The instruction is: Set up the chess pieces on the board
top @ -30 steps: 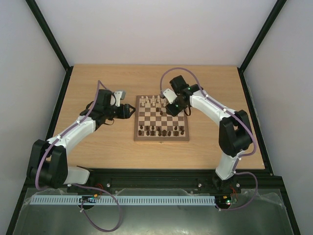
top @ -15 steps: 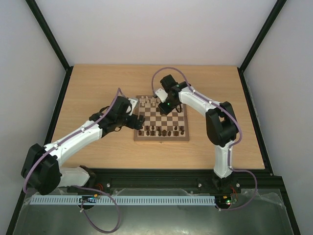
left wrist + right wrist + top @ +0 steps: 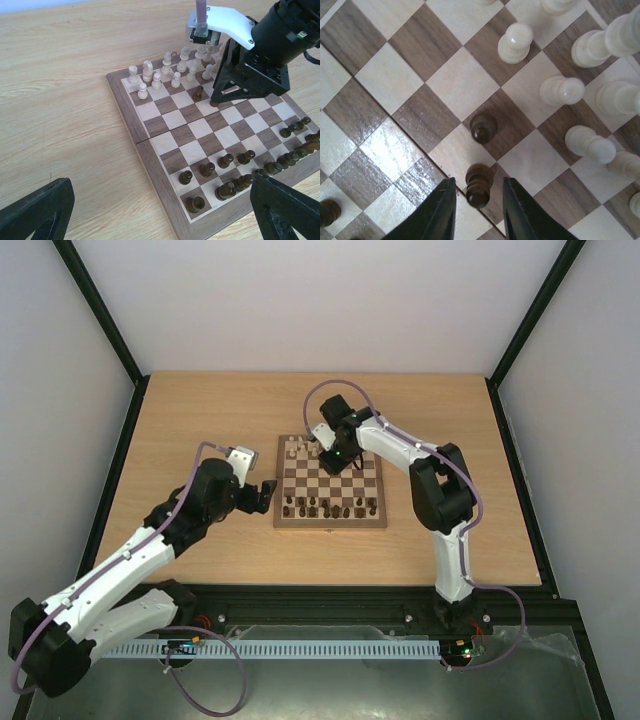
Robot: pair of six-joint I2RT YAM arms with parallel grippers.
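R gripper (image 3: 335,453) is held low over the far half of the board (image 3: 330,525), w/ its fingers (image 3: 442,212) pointed down and set only narrowly apart. One dark pawn (image 3: 479,187) is bracketed btwn them. Slim gaps seem to be left on both sides, but the piece is blurred in the wrist view, so whether it is actually gripped cannot be told. A second dark pawn (image 3: 483,128) is stood just beyond the fingertips, apart from them, on a dark square.

Cream pieces (image 3: 300,449) are bunched along the far edge of the board, mostly toward its left end, and are not all lined up in tidy ranks. Remaining dark pieces (image 3: 330,507) are spread along the near edge in approx. two loose rows. Middle squares are left bare.

L gripper (image 3: 262,495) is held over the table (image 3: 200,410) just left of the board's near-left corner. Its jaws are spread wide and nothing is held btwn them.
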